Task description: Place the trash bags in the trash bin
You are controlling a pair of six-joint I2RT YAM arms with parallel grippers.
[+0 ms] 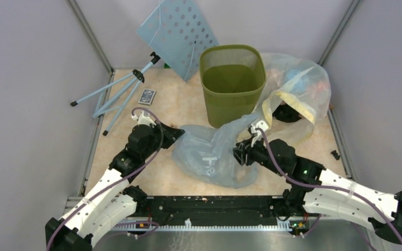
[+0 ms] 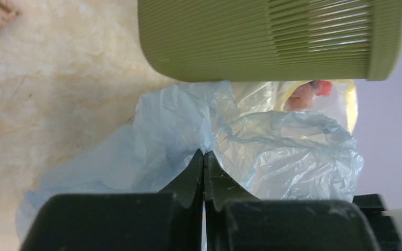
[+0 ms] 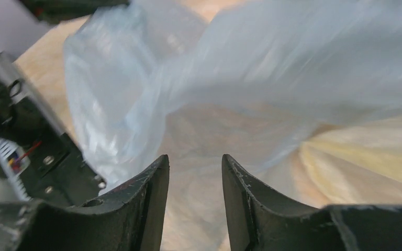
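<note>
trash bag (image 1: 209, 157) — edge beside bin (image 1: 235, 107)

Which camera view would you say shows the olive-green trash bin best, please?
The top external view: the trash bin stands upright there, with its whole rim, empty inside and mesh walls visible. The left wrist view shows only part of its ribbed outer wall, slightly blurred. The right wrist view does not show it.

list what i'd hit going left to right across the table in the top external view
tripod legs → small patterned card → left gripper → pale blue trash bag → clear yellowish bag → small black piece
</note>
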